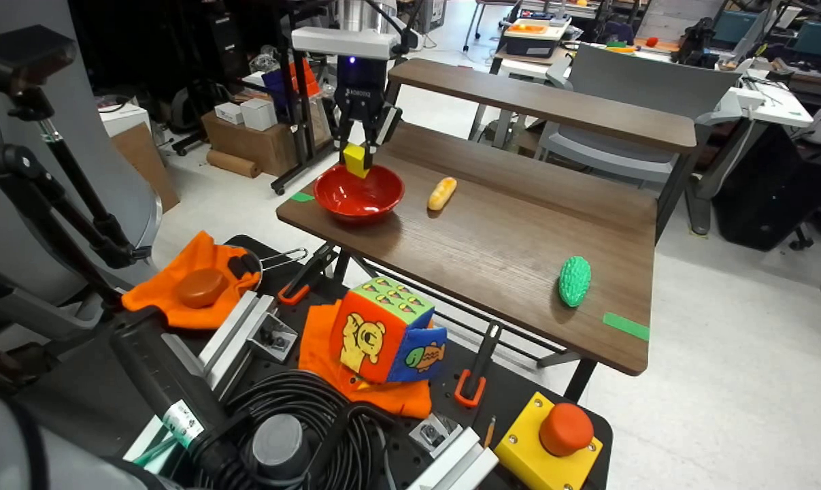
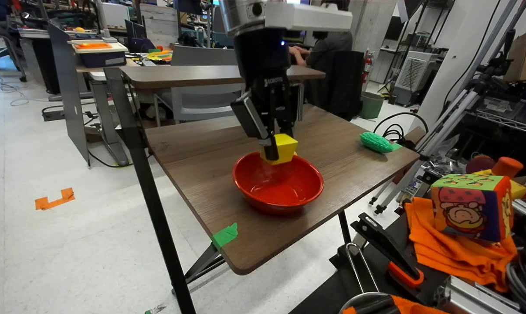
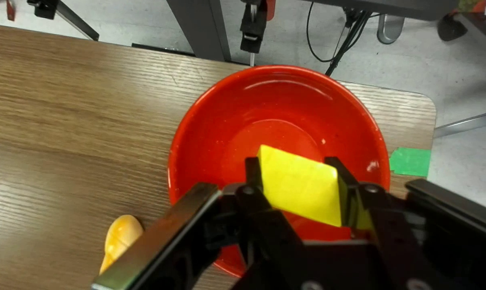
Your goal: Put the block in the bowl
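In an exterior view, the gripper (image 1: 357,158) is squeezing the block (image 1: 354,162) over the bowl (image 1: 360,197), up and left of the middle. In an exterior view, a green thing (image 2: 376,142) is lying toward the right. In the wrist view, the block is showing over the bowl, down and right of the middle.

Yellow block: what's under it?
The red bowl. The pincer holds the yellow block over it. The wrist view shows glossy red interior around the block; block and pincer cover part of the bowl's bottom and wall, unseen in that view.
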Controlling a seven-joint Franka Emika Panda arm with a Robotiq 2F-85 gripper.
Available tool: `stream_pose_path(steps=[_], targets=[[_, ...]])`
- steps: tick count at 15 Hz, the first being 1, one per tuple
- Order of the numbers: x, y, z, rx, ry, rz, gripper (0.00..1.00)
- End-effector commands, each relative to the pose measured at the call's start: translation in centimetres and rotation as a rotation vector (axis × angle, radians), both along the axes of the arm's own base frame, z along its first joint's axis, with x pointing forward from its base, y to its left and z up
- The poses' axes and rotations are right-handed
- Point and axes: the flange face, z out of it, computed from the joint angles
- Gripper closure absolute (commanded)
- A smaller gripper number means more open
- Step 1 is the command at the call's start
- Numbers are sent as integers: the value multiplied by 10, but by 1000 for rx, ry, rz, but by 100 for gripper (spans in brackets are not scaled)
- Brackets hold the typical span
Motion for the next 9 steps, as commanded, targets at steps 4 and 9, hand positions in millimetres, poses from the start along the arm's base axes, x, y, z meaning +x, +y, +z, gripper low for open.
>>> stream_pose_path(steps=[4, 9], targets=[[28, 19, -60, 10, 76, -1, 83], [23, 6, -88, -44, 187, -26, 83]])
